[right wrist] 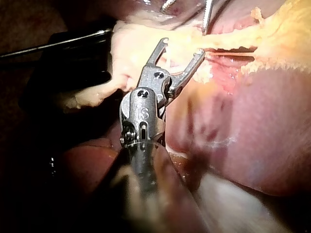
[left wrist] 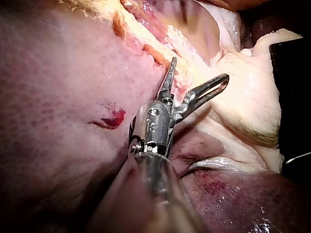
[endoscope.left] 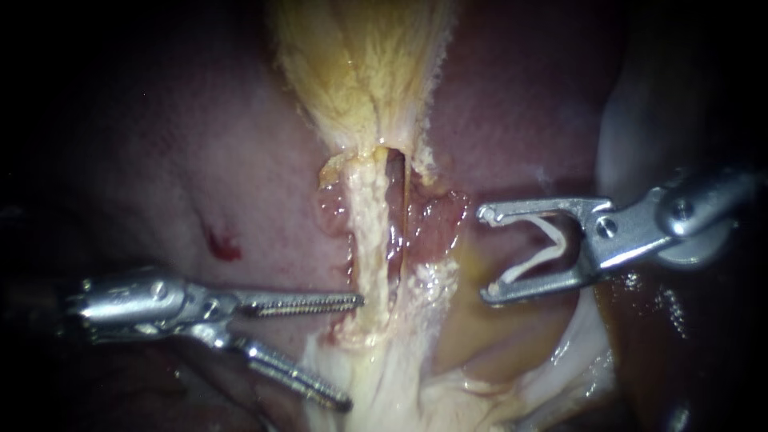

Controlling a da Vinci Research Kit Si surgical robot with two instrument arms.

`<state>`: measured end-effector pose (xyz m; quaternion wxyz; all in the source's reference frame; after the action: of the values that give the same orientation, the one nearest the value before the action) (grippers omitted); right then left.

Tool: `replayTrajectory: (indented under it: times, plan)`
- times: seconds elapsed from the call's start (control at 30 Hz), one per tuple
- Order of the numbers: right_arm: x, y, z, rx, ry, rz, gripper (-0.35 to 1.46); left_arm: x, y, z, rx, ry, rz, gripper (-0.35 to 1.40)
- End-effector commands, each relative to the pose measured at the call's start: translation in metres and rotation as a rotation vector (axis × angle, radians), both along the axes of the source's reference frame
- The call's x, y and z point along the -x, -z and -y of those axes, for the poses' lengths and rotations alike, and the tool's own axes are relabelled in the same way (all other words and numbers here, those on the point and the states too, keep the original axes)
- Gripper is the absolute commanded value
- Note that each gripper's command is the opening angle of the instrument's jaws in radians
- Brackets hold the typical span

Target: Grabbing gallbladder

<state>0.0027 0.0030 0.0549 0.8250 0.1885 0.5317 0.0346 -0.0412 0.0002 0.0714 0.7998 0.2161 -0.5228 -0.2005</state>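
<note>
The jaws of my left instrument [endoscope.left: 354, 352] gape wide, holding nothing, below the gallbladder [endoscope.left: 360, 72] at its pale strand [endoscope.left: 368, 232]. My right instrument [endoscope.left: 486, 254], also below it, cradles what looks like a white clip [endoscope.left: 530, 268]. Closing here could tear that strand instead.

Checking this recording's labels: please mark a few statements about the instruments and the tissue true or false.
1. The left instrument has its jaws open. True.
2. The right instrument grips tissue. False: its jaws hold a white clip, not tissue.
3. A red spot marks the liver. True.
4. Both instruments come in from the same side. False: one comes in from the left, the other from the right.
</note>
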Motion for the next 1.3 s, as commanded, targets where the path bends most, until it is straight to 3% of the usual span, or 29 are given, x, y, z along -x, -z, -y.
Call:
replayTrajectory:
  times: [0.03, 0.33, 0.5, 0.6, 0.8, 0.93, 1.17, 1.3]
  plan:
    - [0.0, 0.0, 0.0, 0.0, 0.0, 0.0, 0.46, 0.0, 0.0, 0.0, 0.0, 0.0, 0.0, 0.78]
    - [0.0, 0.0, 0.0, -0.005, -0.002, 0.002, 0.46, -0.0004, 0.0003, -0.0001, -0.002, -0.003, 0.002, 0.79]
    - [0.0, 0.0, 0.0, -0.005, -0.002, 0.002, 0.46, -0.0012, 0.0013, -0.0009, -0.009, -0.008, 0.008, 0.79]
    - [0.0, 0.0, 0.0, -0.005, -0.002, 0.002, 0.46, -0.0019, 0.0027, -0.0022, -0.012, 0.008, 0.003, 0.79]
    - [0.0, 0.0, 0.0, -0.005, -0.003, 0.002, 0.46, -0.004, 0.0063, -0.0059, -0.022, 0.055, -0.012, 0.81]
    - [0.0, 0.0, 0.0, -0.005, -0.003, 0.002, 0.46, -0.0056, 0.008, -0.0085, -0.029, 0.108, -0.028, 0.78]
    - [-0.0001, 0.0, 0.0, -0.005, -0.003, 0.002, 0.46, -0.0075, 0.0086, -0.0133, 0.007, 0.198, -0.037, 0.76]
    - [-0.0002, 0.0, -0.0001, -0.005, -0.003, 0.002, 0.46, -0.0078, 0.0081, -0.0149, 0.009, 0.242, -0.046, 0.73]
